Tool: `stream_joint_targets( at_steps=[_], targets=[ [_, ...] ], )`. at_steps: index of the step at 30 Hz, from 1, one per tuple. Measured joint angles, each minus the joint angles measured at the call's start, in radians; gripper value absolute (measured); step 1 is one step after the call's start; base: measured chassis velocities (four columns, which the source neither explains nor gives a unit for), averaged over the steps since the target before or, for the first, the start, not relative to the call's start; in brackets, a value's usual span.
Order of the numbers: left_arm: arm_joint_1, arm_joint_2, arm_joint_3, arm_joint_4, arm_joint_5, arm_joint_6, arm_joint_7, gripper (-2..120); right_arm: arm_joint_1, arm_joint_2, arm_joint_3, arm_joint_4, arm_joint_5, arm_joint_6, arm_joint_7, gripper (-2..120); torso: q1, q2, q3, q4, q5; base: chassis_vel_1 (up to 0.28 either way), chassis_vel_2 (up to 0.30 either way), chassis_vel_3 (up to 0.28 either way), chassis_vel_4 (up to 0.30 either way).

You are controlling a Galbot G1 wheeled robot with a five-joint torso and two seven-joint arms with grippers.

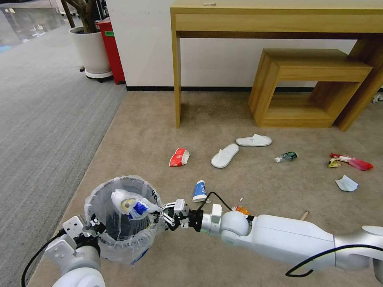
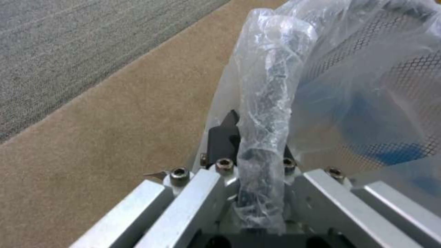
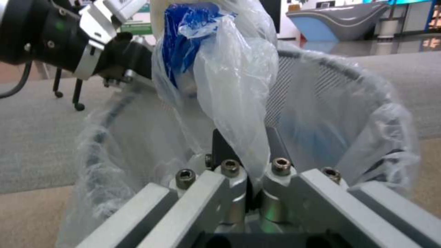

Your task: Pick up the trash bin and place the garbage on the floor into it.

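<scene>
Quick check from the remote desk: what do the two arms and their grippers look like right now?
Both arms have smooth white shells with silver metal wrist sections. The right arm carries a black collar before its gripper, and thin black cables loop along it. The left arm also trails a black cable. The right gripper and left gripper have silver bar linkages with hex bolts and dark fingers.

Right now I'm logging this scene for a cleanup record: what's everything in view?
Trash bin: one, black, clear liner, held up at lower left.
Bagged wad: one, clear with blue, over the bin.
Cups: red-white, blue-white, on tan floor.
Slippers: two, white, mid floor.
Bottle: one, clear, right of slippers.
Wrappers: red-yellow, far right.
Paper: one, white, far right.
Desk: one, wooden, at wall.
Left gripper: clamped on bin rim.
Right gripper: pinching the wad.
</scene>
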Motion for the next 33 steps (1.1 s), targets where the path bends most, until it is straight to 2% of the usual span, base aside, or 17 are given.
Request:
stream_joint_targets(
  at_steps=[10,13,16,19,20,22,24,26,27,30,31,33],
  targets=[
    [0.020,-0.014,0.018,-0.011,0.031,-0.010,0.016,1,0.017,0.024,-0.026,-0.026,-0.021,-0.021,0.036,0,0.000,0.000,0.000,-0.0001,0.0001,0.000,0.000,0.000,0.000],
    [0.024,-0.014,0.021,-0.014,0.039,-0.013,0.018,1,0.013,0.029,-0.031,-0.031,-0.033,-0.026,0.052,14,0.000,0.000,0.000,0.0000,0.0001,0.000,0.000,0.000,0.000],
    [0.025,-0.014,0.022,-0.014,0.041,-0.014,0.019,1,0.007,0.029,-0.031,-0.033,-0.041,-0.027,0.057,20,0.000,0.000,0.000,-0.0001,0.0002,0.000,0.000,0.000,0.000],
    [0.027,-0.015,0.023,-0.015,0.045,-0.016,0.022,1,-0.002,0.031,-0.032,-0.032,-0.047,-0.027,0.060,35,0.000,0.000,0.000,-0.0001,0.0001,0.000,0.000,0.000,0.000],
    [0.027,-0.015,0.023,-0.015,0.045,-0.016,0.022,1,-0.002,0.031,-0.032,-0.032,-0.047,-0.027,0.060,35,0.000,0.000,0.000,-0.0001,0.0001,0.000,0.000,0.000,0.000],
    [0.029,-0.014,0.023,-0.015,0.049,-0.019,0.025,1,-0.003,0.029,-0.031,-0.023,-0.046,-0.031,0.062,45,0.000,0.000,0.000,0.0000,0.0002,0.000,0.000,0.000,0.000],
    [0.029,-0.014,0.023,-0.015,0.050,-0.020,0.025,1,-0.003,0.028,-0.031,-0.020,-0.046,-0.033,0.062,47,0.000,0.000,0.000,0.0000,0.0001,0.000,0.000,0.000,0.000],
    [0.030,-0.014,0.024,-0.015,0.053,-0.024,0.028,1,-0.010,0.026,-0.021,-0.011,-0.045,-0.034,0.065,60,0.000,0.000,0.000,0.0000,0.0001,0.000,0.000,0.000,0.000],
    [0.030,-0.014,0.024,-0.015,0.053,-0.024,0.028,1,-0.010,0.026,-0.021,-0.011,-0.045,-0.034,0.065,60,0.000,0.000,0.000,0.0000,0.0001,0.000,0.000,0.000,0.000],
    [0.027,-0.014,0.020,-0.004,0.055,-0.031,0.030,1,-0.035,0.019,0.019,0.003,-0.049,-0.029,0.075,75,0.000,0.000,0.000,0.0000,0.0001,0.000,0.000,0.000,0.000],
    [0.027,-0.014,0.020,-0.004,0.055,-0.031,0.030,1,-0.035,0.019,0.019,0.003,-0.049,-0.029,0.075,75,0.000,0.000,0.000,0.0000,0.0001,0.000,0.000,0.000,0.000],
    [0.025,-0.014,0.017,0.004,0.057,-0.036,0.030,1,-0.053,0.011,0.055,0.017,-0.051,-0.029,0.085,85,0.000,0.000,0.000,0.0000,0.0001,0.000,0.000,0.000,0.000]
  ],
)
